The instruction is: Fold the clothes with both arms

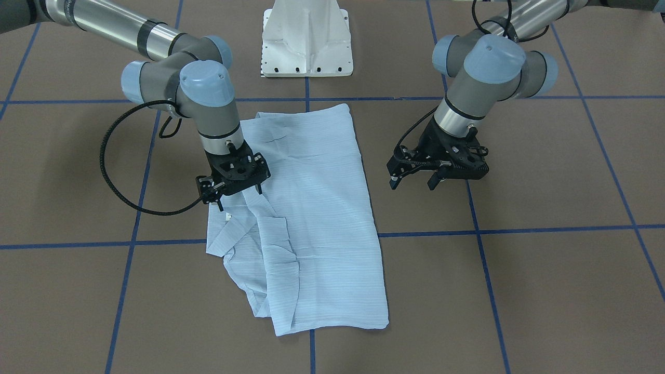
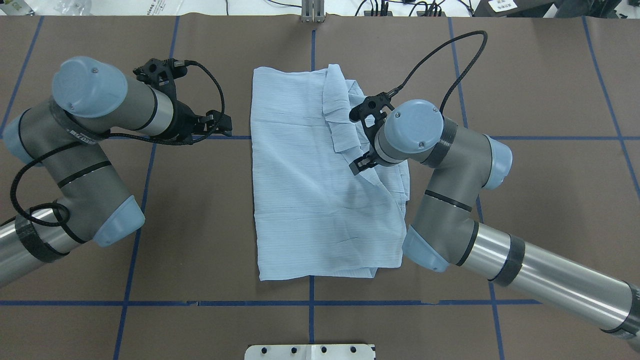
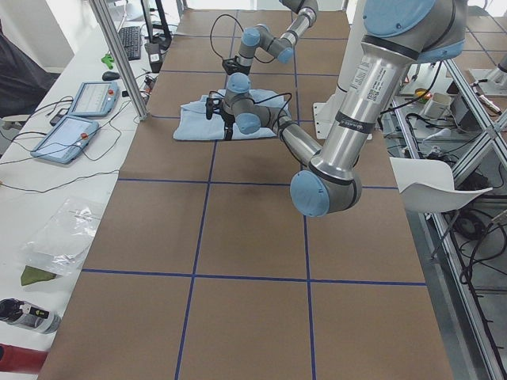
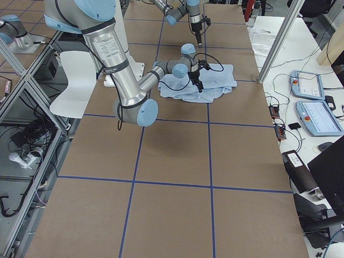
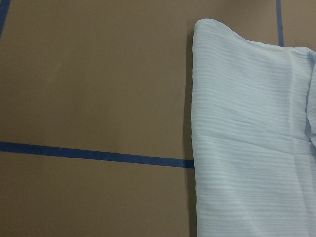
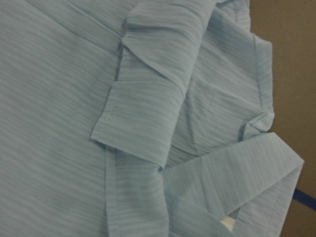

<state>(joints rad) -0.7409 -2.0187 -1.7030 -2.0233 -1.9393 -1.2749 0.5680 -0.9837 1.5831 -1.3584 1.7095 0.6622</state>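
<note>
The shirt (image 2: pixel 320 190) lies flat in the middle of the overhead view, folded into a long strip. Its long axis runs top to bottom of that frame, from the end near my base to the far side. The bunched end is at the upper right there, with a sleeve (image 6: pixel 148 118) folded across and loose flaps. The plain square end is at the bottom.

My right gripper (image 1: pixel 236 196) hangs over the shirt's bunched side, left of centre in the front view. Its fingers are spread with nothing between them; I cannot tell whether the tips touch the cloth. My left gripper (image 1: pixel 413 182) is off the cloth, right of centre in that view, over bare table, fingers likewise apart and empty. My left wrist camera shows the shirt's smooth folded edge at the right of its frame.

The table (image 1: pixel 545 291) is brown, crossed by a grid of blue tape (image 5: pixel 94 154); two lines cross under the shirt. The white base (image 1: pixel 306 41) stands at top centre of the front view. At the right of the right side view, a white bench carries two pendants (image 4: pixel 317 115) and cables.
</note>
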